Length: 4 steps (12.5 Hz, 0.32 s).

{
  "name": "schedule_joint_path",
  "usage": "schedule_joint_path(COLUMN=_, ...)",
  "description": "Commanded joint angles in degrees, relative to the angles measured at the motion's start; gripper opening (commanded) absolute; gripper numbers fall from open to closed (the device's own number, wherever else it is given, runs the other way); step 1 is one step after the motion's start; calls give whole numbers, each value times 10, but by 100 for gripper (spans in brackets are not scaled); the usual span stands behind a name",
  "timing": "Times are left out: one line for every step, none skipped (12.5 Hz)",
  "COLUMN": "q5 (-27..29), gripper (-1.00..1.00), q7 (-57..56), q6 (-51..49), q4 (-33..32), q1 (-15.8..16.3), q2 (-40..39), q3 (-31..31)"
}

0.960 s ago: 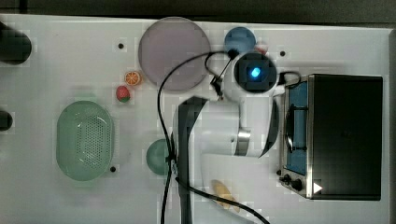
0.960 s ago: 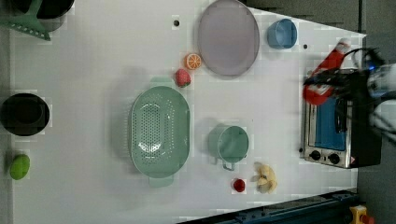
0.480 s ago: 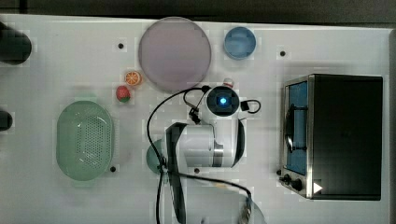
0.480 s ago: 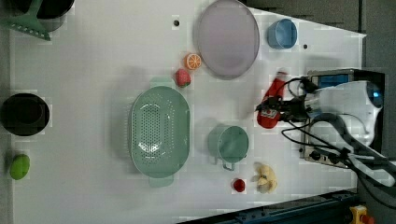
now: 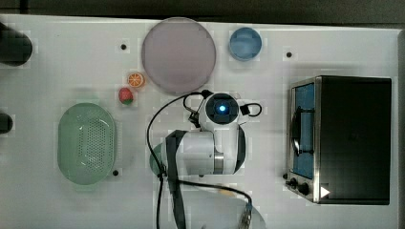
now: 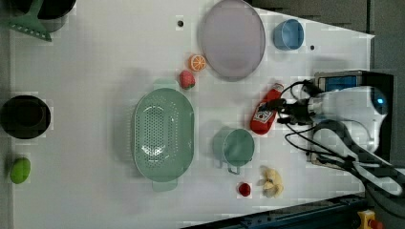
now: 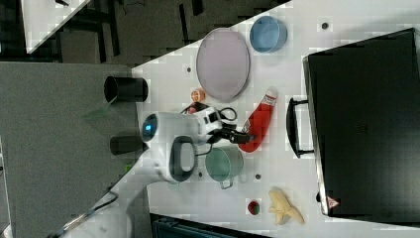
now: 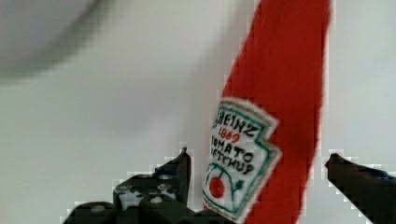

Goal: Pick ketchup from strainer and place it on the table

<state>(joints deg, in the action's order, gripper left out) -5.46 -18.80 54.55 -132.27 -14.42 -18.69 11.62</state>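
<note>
The red ketchup (image 6: 263, 117) bottle with its white label sits tilted between the lilac plate and the teal cup, on the white table (image 5: 57, 71). My gripper (image 6: 279, 106) is open over its lower part. In the wrist view the ketchup (image 8: 280, 93) runs up between my two dark fingers (image 8: 183, 168), cap end away from me. The right view has the ketchup (image 7: 257, 124) slanting away from my gripper (image 7: 242, 136) toward the oven. In the top view my arm hides the bottle. The pale green strainer (image 5: 86, 143) lies empty at the top view's left, far from my gripper.
A lilac plate (image 5: 179, 55) and a blue bowl (image 5: 245, 43) sit at the back. A teal cup (image 6: 237, 147) is close beside the bottle. The toaster oven (image 5: 344, 138) stands at the top view's right. Strawberry (image 5: 125, 95), orange slice (image 5: 136, 79) and banana (image 6: 271, 181) lie about.
My arm has carried the ketchup from in front of the oven toward the table's middle, to the top view's left. The last half second shows my hand moving quickly.
</note>
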Motion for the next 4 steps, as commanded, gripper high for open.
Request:
schedule_joint_path(q5=5, gripper=100, q7=-26, q6=-36, q4=59, q1=-2, q2=114, q3=6)
schedule_joint_path(q5=5, gripper=100, q7=-18, q6=-77, q4=78, q1=-2, q2=137, q3=7)
schedule_joint_path(q5=5, gripper=100, q7=-2, q6=-128, q4=101, q1=-2, q2=156, q3=8)
schedule_joint_path(q5=6, gripper=100, q7=22, q6=-186, q4=128, q1=-1, q2=172, q3=9)
